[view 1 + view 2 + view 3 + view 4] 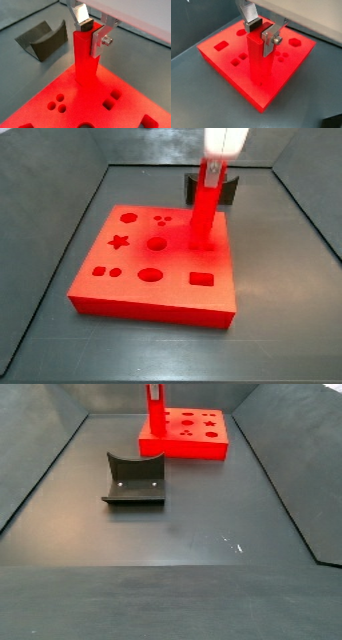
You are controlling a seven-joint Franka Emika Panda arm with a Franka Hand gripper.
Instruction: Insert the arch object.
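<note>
**Technician:** Wrist views gave you the clearest reading. The gripper (91, 31) stood over the red block (73, 102), and its silver fingers (272, 40) were clamped on the upper end of the tall red arch piece (258, 57), one on each side. The piece stood upright with its lower end on the block's top face.

**Operator:** Where did it touch down?

**Technician:** You saw it in a side view: the arch piece (205, 206) met the block (158, 268) near the block's far right part, beside the round and square cutouts. Whether it had entered a cutout, you could not tell.

**Operator:** And the fixture?

**Technician:** The dark fixture (135, 480) sat on the grey floor (201, 524), close behind the block (187, 434) in that side view. You saw the gripper (156, 392) only at the frame's upper edge there.
</note>
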